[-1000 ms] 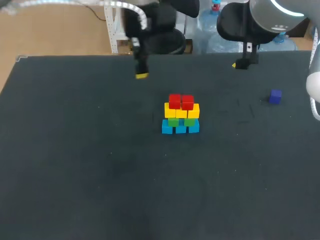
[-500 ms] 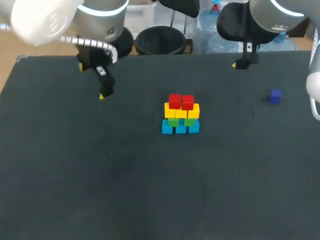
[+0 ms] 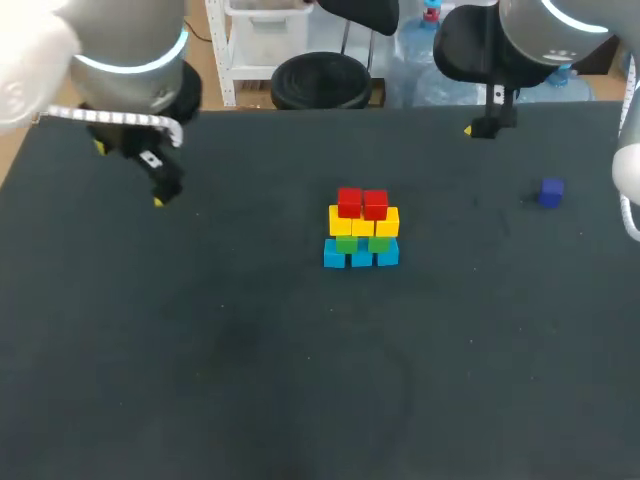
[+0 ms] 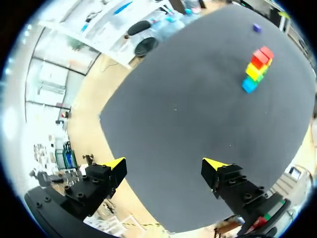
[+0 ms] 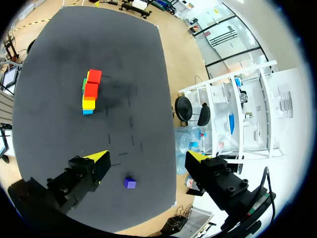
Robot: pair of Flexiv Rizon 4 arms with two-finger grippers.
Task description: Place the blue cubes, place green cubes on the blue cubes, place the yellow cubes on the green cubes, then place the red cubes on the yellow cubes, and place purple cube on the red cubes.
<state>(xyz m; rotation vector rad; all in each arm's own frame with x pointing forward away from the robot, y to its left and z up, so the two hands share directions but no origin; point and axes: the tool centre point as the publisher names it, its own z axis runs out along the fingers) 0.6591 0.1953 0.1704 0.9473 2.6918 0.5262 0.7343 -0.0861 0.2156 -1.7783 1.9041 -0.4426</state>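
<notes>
A stepped stack stands mid-table: blue cubes (image 3: 361,256) at the bottom, green cubes (image 3: 362,243) on them, then yellow cubes (image 3: 363,221), with two red cubes (image 3: 362,203) on top. The purple cube (image 3: 550,192) lies alone on the mat at the right. My left gripper (image 3: 129,175) hangs open and empty over the far-left part of the table; its wrist view shows the stack (image 4: 256,69) and purple cube (image 4: 256,28) far ahead of its gripper (image 4: 166,166). My right gripper (image 3: 485,128) is open and empty at the back edge, with the purple cube (image 5: 130,183) nearly beneath its gripper (image 5: 147,157) and the stack (image 5: 90,98) ahead.
The black mat (image 3: 300,380) covers the whole table. The table's back edge runs just behind both grippers.
My left arm has swung from the back middle of the table out to the far left, still open. The right arm, the stack and the purple cube have not moved.
</notes>
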